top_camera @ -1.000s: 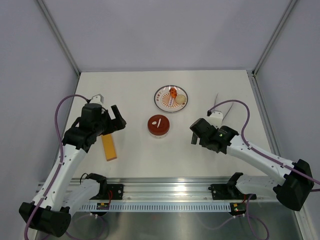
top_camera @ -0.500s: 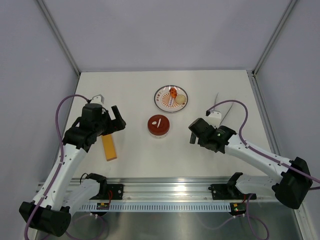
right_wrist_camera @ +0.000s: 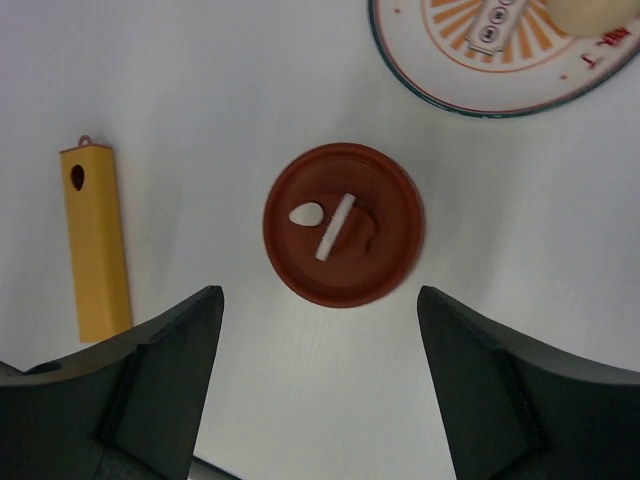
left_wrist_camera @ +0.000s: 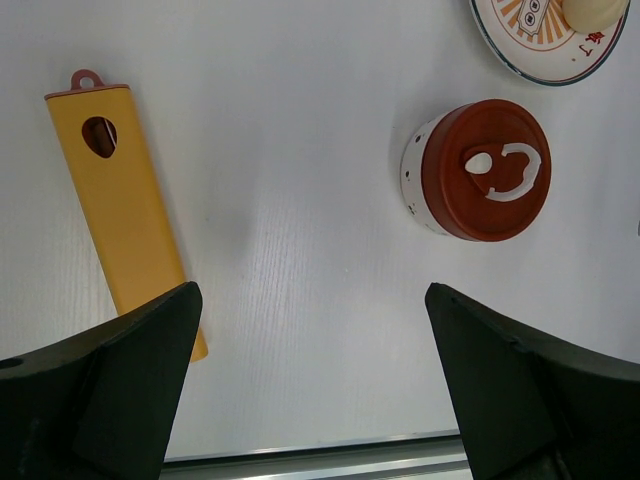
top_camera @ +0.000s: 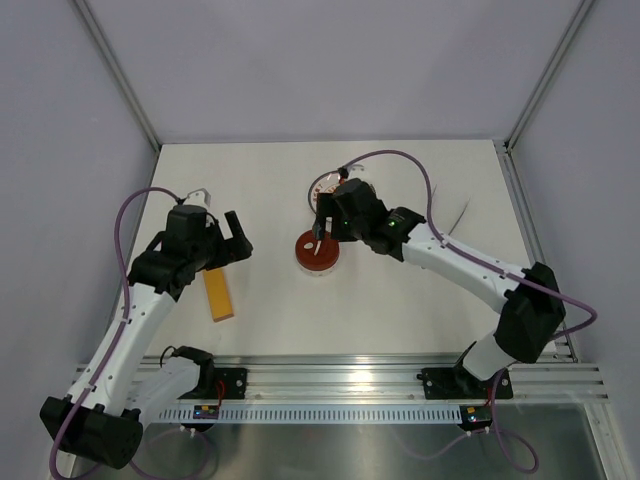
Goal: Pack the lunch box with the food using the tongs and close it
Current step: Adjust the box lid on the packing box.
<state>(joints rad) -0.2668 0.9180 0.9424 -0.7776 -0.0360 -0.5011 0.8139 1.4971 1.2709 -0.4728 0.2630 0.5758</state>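
Lunch box (right_wrist_camera: 343,223), one, lidded, one plate (right_wrist_camera: 450,82), left gripper (left_wrist_camera: 312,292) and right gripper (right_wrist_camera: 318,294) splayed

White-shelled arms (top_camera: 128,330), black joints — looping purple cables (top_camera: 390,153)

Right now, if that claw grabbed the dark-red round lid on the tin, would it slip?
The dark-red round lid looks stiff and smooth, so it may slip. Its white curled handle seems raised, probably a surer hold. The small round tin beneath looks light and might lift along or tip.
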